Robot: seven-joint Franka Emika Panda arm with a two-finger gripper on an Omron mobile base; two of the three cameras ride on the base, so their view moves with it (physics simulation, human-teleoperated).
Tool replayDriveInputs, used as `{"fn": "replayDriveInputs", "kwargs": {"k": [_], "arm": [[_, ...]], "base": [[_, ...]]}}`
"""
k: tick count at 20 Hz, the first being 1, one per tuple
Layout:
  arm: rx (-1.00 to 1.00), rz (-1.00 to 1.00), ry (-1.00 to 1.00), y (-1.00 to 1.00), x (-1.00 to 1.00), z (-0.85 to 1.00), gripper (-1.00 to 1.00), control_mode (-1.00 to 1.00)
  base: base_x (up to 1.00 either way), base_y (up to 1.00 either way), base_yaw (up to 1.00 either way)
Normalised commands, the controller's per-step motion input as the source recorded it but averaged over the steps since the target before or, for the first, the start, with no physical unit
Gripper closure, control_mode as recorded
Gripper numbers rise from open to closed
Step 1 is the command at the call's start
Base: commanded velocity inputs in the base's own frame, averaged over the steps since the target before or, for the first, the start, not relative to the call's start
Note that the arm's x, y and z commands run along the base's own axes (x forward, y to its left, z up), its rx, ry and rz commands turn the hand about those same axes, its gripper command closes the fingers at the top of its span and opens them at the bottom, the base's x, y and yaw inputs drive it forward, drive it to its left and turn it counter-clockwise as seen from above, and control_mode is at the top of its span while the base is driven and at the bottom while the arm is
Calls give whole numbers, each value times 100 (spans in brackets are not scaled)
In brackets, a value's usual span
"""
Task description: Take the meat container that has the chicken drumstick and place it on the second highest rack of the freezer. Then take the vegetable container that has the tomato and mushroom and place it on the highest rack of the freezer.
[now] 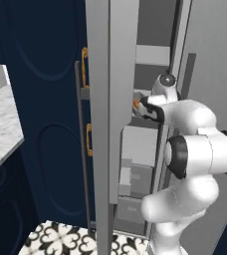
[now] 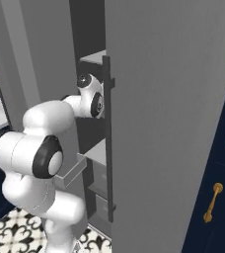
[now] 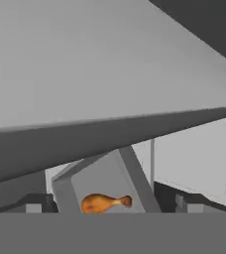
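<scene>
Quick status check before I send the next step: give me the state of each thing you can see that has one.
freezer: door open, arm reaching inside.
gripper: jaws apart, holding nothing.
meat container: released, sitting between the finger tips, looks tilted in the hand view.
chicken drumstick: lying in the container.
shelf: overhead, close above the hand.

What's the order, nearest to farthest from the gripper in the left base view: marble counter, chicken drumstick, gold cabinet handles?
1. chicken drumstick, right at the gripper, inside the freezer.
2. gold cabinet handles, left, on the navy cabinet.
3. marble counter, far left.
</scene>
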Motion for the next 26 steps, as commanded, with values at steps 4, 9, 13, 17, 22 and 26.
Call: {"fn": "replayDriveInputs", "kwargs": {"k": [4,9,13,17,22,26], "arm": [[3,0,-18,27,-100,100,-100,-100],[13,0,-8,3,-100,100,-100,-100],[10,0,-4,0,-100,41,-100,-100],[-1,0,-2,13,-100,-14,-100,-100],[0,0,0,0,0,0,-100,100],[0,0,0,0,0,0,-100,100]], "base": [[0,0,0],[0,0,0],[0,0,0],[0,0,0],[-100,16,6],[-100,12,17]]}}
